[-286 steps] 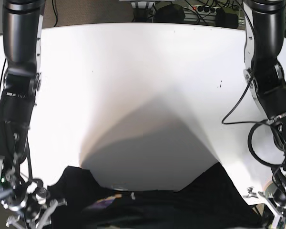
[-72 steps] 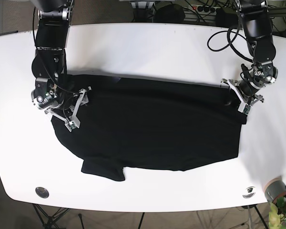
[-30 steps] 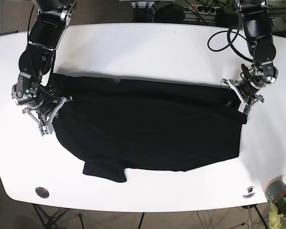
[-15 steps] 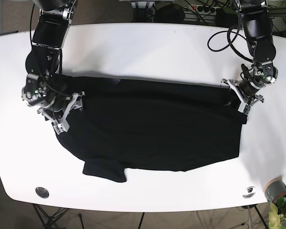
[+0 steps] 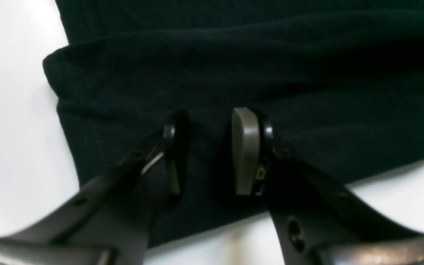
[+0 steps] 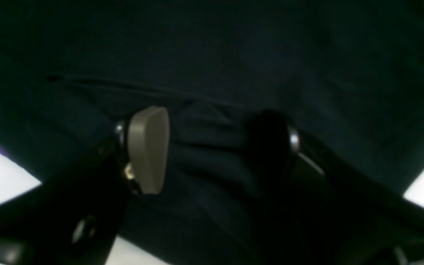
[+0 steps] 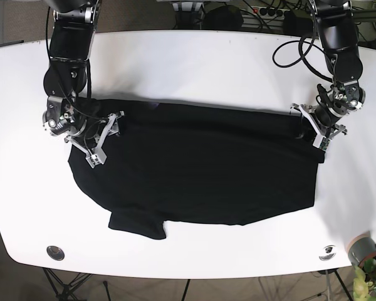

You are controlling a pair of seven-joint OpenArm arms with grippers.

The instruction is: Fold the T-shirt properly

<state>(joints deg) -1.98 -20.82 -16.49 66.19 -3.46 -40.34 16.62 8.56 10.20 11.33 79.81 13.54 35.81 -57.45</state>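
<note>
While the black T-shirt (image 7: 200, 166) lies spread on the white worktop (image 7: 194, 69), the left end effector (image 5: 208, 151) and right end effector (image 6: 212, 147), both parted, straddle its edges; next, probably close and fold.

My bench (image 7: 207, 63) is white with a curved near edge. On it lies 1 black T-shirt (image 7: 207, 166), spread flat across the middle, with 1 sleeve (image 7: 136, 224) toward the near edge. Near the front edge sit 2 small round fittings (image 7: 55, 253), 1 at each corner. Bare white bench shows on every side of the cloth.
</note>
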